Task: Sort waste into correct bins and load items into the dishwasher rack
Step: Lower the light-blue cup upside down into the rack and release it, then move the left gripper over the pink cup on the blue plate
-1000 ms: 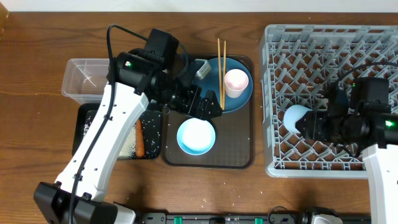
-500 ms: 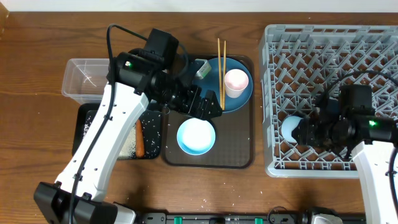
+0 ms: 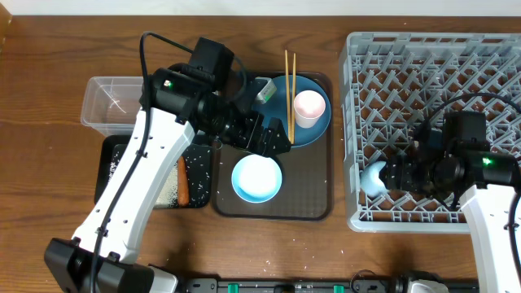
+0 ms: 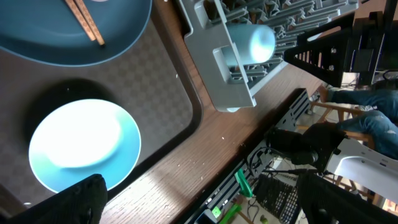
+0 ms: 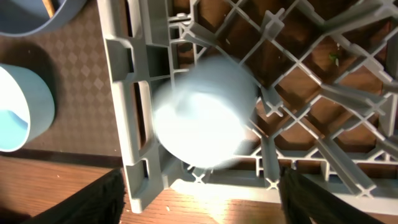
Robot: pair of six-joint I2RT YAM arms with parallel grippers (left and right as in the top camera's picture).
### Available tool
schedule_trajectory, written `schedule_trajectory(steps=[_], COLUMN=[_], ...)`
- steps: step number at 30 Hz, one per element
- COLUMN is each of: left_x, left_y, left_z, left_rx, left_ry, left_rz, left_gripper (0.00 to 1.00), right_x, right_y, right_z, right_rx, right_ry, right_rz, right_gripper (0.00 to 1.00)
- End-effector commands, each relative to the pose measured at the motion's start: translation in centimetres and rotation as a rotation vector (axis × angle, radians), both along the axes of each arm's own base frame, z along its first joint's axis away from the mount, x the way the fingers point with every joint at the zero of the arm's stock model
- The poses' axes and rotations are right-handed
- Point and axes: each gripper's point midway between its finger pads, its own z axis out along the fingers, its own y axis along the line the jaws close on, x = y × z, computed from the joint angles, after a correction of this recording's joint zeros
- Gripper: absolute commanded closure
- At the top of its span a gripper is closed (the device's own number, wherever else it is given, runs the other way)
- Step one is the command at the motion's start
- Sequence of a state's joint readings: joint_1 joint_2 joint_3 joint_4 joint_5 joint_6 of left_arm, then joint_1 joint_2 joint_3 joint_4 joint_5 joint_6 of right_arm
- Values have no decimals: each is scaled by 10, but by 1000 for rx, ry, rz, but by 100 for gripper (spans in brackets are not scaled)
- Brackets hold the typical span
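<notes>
Tabletop point(image 3: 49, 57) | right gripper point(image 3: 391, 174) spread at light blue cup point(image 3: 372, 178) | rack point(image 3: 423, 57)

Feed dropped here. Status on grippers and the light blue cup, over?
Left gripper open near white-blue bowl. Right gripper open; light blue cup lying in dishwasher rack corner. Nothing blocking.

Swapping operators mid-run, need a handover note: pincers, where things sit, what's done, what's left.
Left pincer: open, empty, over the brown tray near the white-blue bowl.
Right pincer: open, inside the dishwasher rack. The light blue cup lies beyond its fingertips, not gripped.
Done: light blue cup in the rack's near-left corner; carrot and rice in the black tray.
To do: bowl, pink cup, blue plate and chopsticks to the rack; wrapper at the plate's rim to a bin.
Clear tub: contents unclear.
</notes>
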State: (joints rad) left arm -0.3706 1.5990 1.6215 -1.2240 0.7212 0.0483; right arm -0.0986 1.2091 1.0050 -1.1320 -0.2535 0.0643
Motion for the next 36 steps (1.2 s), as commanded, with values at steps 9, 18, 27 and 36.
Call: schedule_trajectory(steps=[9, 18, 27, 36], left_x=[-1, -1, -1, -1], left_y=[1, 1, 1, 1], left_z=[0, 0, 0, 0], left_rx=[7, 7, 7, 6], left_ry=[-4, -4, -4, -5], left_rz=[2, 2, 2, 2], left_gripper=[1, 1, 1, 1], right_x=[-1, -1, -1, -1], right_y=[2, 2, 2, 2], right_z=[-1, -1, -1, -1], right_rx=[-1, -1, -1, 1], right_ry=[5, 4, 5, 7], right_rz=[6, 6, 5, -2], right_gripper=[17, 1, 1, 1])
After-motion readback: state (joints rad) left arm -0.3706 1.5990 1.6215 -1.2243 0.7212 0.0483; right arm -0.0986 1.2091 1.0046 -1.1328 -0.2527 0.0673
